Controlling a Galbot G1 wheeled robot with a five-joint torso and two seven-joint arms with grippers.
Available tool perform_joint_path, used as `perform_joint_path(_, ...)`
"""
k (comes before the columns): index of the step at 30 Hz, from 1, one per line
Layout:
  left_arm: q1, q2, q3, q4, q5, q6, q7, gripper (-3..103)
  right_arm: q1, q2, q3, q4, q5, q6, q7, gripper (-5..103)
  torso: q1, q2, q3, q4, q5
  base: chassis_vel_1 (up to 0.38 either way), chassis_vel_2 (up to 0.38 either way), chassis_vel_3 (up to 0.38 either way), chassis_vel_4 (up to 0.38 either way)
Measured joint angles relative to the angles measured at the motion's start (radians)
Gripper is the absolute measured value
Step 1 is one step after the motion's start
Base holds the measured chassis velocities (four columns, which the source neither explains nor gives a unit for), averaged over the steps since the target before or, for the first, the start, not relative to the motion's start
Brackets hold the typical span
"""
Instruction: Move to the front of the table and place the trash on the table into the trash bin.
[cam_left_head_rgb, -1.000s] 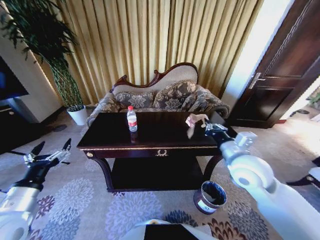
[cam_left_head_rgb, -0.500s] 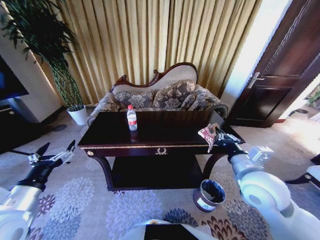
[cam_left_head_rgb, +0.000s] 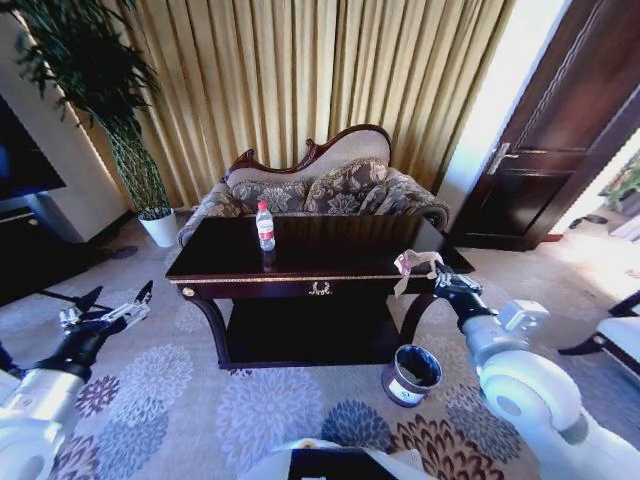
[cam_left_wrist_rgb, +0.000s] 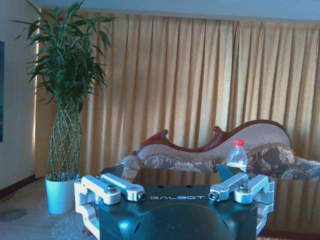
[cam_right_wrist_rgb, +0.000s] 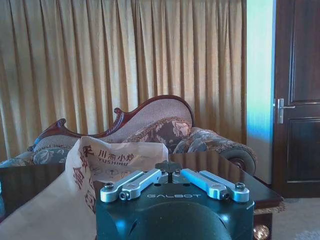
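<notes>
Above the table's (cam_left_head_rgb: 300, 262) right front corner, the right pincer (cam_left_head_rgb: 436, 276) grips the tan paper wad (cam_left_head_rgb: 408, 265)

The right gripper (cam_left_head_rgb: 436, 277) holds the tan paper wad (cam_left_head_rgb: 405, 265), but in the right wrist view the paper (cam_right_wrist_rgb: 75, 190) runs off the picture's edge and its far side is hidden behind the gripper body. The table (cam_left_head_rgb: 300, 262) blocks the lower front of the sofa (cam_left_head_rgb: 330, 190) behind it. The bottle (cam_left_wrist_rgb: 236, 157) is partly covered by the left gripper (cam_left_wrist_rgb: 175, 192). The trash bin (cam_left_head_rgb: 410, 375) has a pale label, probably printed, too small to read.
</notes>
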Motion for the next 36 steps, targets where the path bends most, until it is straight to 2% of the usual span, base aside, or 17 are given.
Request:
perform_joint_path(7,0.001,-0.003,0.001,-0.001,0.0,-0.002,-0.01,100,-0.004,0.006,-0.025,-0.018,-0.002,0.016,-0.007,0,0.0,0.0,0.0,0.0,0.0,0.092,-0.099,-0.091,0.117)
perform_joint_path(11,0.002,-0.002,-0.001,-0.001,0.0,-0.004,-0.01,100,0.022,0.018,-0.067,-0.083,-0.029,0.033,-0.01,0,0.0,0.0,0.0,0.0,0.0,0.0,0.0,0.0,0.0)
perform_joint_path(13,0.001,-0.002,-0.001,-0.001,0.0,-0.013,-0.012,100,0.066,0.033,-0.116,-0.229,-0.063,0.066,-0.01,0,0.0,0.0,0.0,0.0,0.0001,0.0,0.0,0.0,0.0)
perform_joint_path(15,0.001,-0.002,-0.001,-0.001,-0.002,-0.02,-0.013,100,0.086,0.036,-0.133,-0.283,-0.069,0.074,-0.009,0,0.0,0.0,0.0,0.0,0.0001,0.0,0.0,0.0,0.0)
perform_joint_path(19,-0.002,-0.005,-0.004,-0.001,-0.004,-0.026,-0.011,100,0.174,0.038,-0.205,-0.518,-0.113,0.1,-0.015,0,0.0,0.0,0.0,0.0002,0.0003,0.0,0.0,0.0,0.0)
perform_joint_path(22,-0.003,-0.01,-0.004,-0.001,-0.004,-0.028,-0.011,100,0.206,0.036,-0.23,-0.605,-0.127,0.103,-0.027,0,0.0,0.0,0.0,0.0,0.0005,0.0,0.0,0.0,0.0)
perform_joint_path(25,-0.002,-0.019,-0.006,-0.001,-0.003,-0.033,-0.009,100,0.281,0.042,-0.279,-0.788,-0.164,0.109,-0.052,0,0.0,0.0,0.0,0.0,0.0002,0.0,0.0,0.0,0.0)
perform_joint_path(31,0.003,-0.024,-0.003,0.0,-0.002,-0.037,-0.006,100,0.364,0.058,-0.337,-0.965,-0.186,0.111,-0.072,0,0.0,0.0,0.0,0.0,0.0001,0.0,0.0,0.0,0.0)
perform_joint_path(36,0.007,-0.026,0.002,0.0,0.003,-0.044,-0.002,100,0.484,0.097,-0.414,-1.167,-0.209,0.107,-0.075,0,0.0,0.0,0.0,0.0001,0.0,0.0,0.0,0.0,0.0)
